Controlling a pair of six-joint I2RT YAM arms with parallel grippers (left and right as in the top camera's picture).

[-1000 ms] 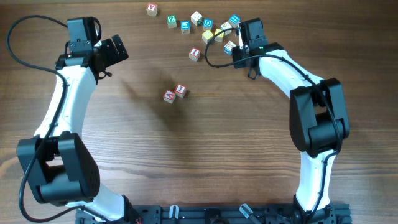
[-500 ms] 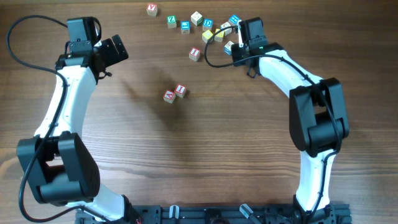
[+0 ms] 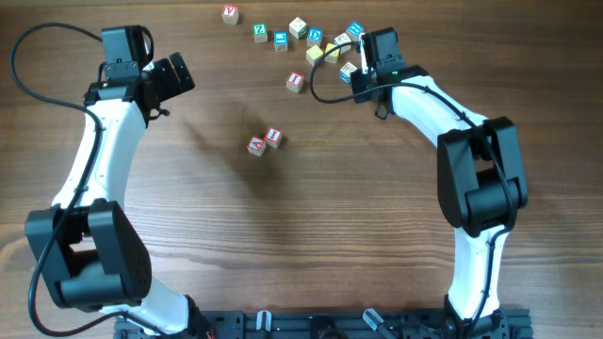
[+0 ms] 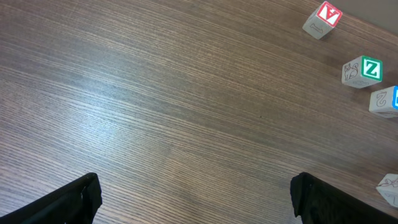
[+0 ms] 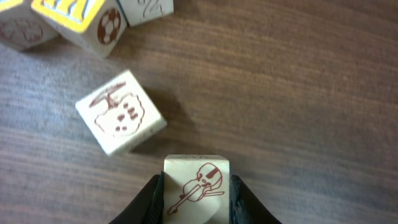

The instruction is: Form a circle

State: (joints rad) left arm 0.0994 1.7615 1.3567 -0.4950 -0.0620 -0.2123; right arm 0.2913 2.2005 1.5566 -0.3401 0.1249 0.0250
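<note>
One small pale wooden cube with a brown violin drawing (image 5: pixel 196 183) pinched in the right hand (image 5: pixel 196 202), fingers clenched on both side faces, down at bench (image 5: pixel 298 93) level on the far side. Looks a square, centred hold, so no squeezing harder: lift straight up first, just enough to clear the neighbouring wooden cube with the brown tree sketch (image 5: pixel 121 112), close by to the left and turned off-square, and the yellow-faced cube with the ball picture (image 5: pixel 78 18) beyond it. No circle to be seen yet, only a pair of red-lettered wooden cubes (image 3: pixel 273 137) touching each other mid-bench, one more red-lettered cube (image 3: pixel 295 81) apart from them, and the rest in a loose scatter along the far edge. Probably best to carry across low and slow, set down flat just beside the pair on a gentle curve rather than in line, leave room for the next, and let go only once resting. Left hand (image 3: pixel 175 75) spread wide, gripping nothing, hovering well apart over bare wood; keep clear of the lane.
</note>
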